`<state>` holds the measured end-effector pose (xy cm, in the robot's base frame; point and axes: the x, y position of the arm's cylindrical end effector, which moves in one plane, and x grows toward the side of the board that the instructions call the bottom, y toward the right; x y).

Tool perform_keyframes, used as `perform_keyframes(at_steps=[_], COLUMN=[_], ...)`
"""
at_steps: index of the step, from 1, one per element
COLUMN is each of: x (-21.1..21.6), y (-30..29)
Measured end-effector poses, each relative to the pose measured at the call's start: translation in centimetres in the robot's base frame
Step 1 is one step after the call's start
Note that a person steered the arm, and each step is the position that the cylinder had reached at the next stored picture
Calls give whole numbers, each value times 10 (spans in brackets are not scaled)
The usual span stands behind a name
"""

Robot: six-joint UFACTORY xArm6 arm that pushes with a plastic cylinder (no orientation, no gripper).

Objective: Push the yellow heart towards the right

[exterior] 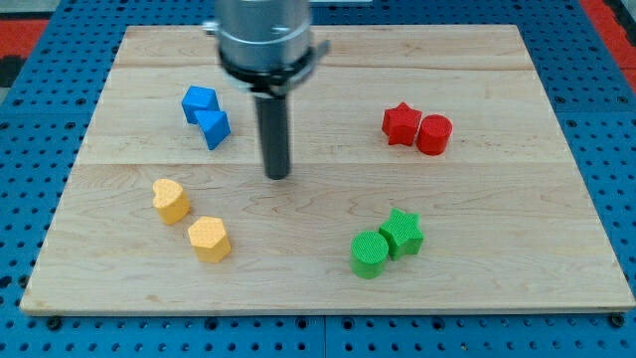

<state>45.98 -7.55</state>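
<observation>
The yellow heart [171, 200] lies on the wooden board [328, 268] at the view's lower left. A yellow hexagon [210, 239] lies just below and right of it. My tip [277, 175] is moving just over the board near the middle, up and to the right of the yellow heart, with a clear gap between them. It touches no block.
Two blue blocks [206, 114] sit touching at the upper left, left of my rod. A red star [400, 123] and a red cylinder [433, 134] touch at the right. A green cylinder [369, 253] and a green star [401, 234] touch at the lower right.
</observation>
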Motion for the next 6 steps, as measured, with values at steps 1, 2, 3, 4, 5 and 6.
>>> perform_keyframes(at_steps=[1, 2, 3, 4, 5, 6], x=[1, -23, 23, 45, 60, 44], y=[-87, -145, -154, -75, 9, -20])
